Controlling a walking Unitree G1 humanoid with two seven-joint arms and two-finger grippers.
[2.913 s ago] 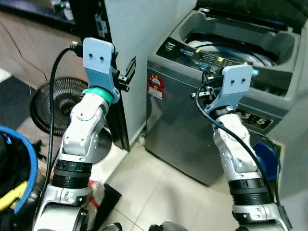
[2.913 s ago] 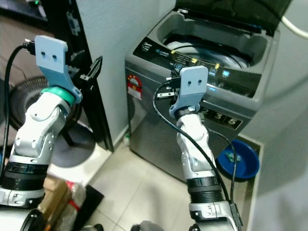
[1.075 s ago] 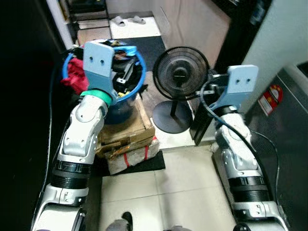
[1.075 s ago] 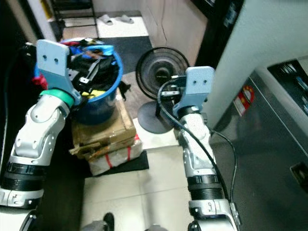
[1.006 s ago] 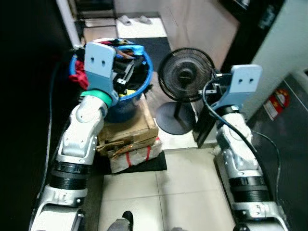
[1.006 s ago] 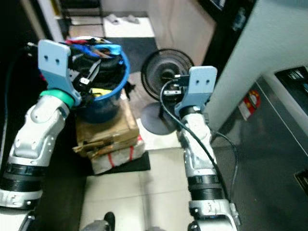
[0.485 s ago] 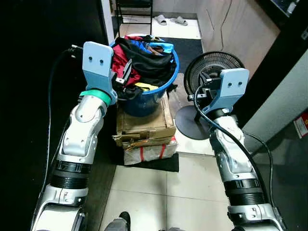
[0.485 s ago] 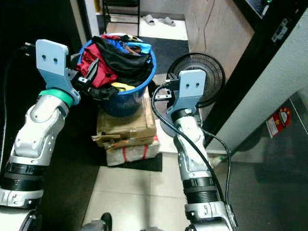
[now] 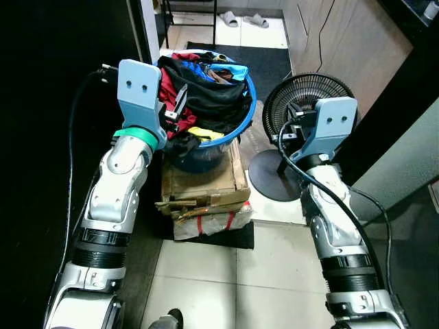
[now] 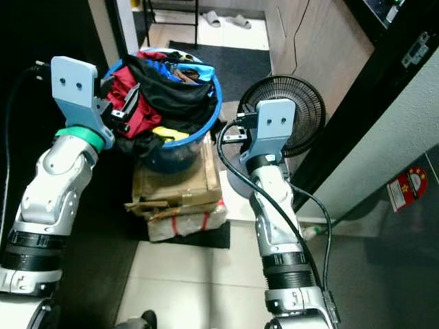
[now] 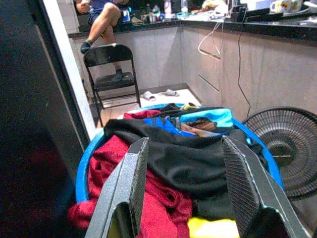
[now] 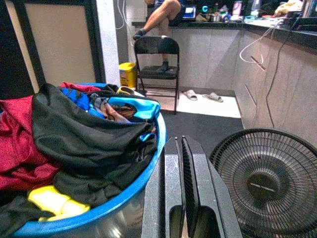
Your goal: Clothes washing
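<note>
Clothes (image 9: 206, 96) heaped in a blue basin (image 9: 248, 103): red, black, blue and yellow pieces, piled above the rim, black piece draped over the near edge. Basin sits on a cardboard box (image 9: 202, 185), which rests on a wrapped bundle with red straps (image 9: 209, 221), on a dark mat on the tiled floor.

Left gripper (image 9: 177, 110) raised at the basin's left rim, over the red cloth; in the left wrist view its 2 fingers (image 11: 129, 193) are spread wide apart, nothing between them, clothes (image 11: 178, 163) just beyond.

Right of the basin, a black floor fan (image 9: 302, 110) stands on a round base. Right gripper (image 9: 291, 130) raised in front of the fan, near the basin's right side but apart from it; in the right wrist view its 2 fingers (image 12: 173, 188) are pressed together, gripping nothing, basin (image 12: 148, 163) to one side and fan (image 12: 267, 178) to the other.

Farther back: a folding chair (image 12: 157, 57), slippers (image 9: 245, 19) on the floor, and a seated person's legs (image 12: 161, 12) above the chair.
</note>
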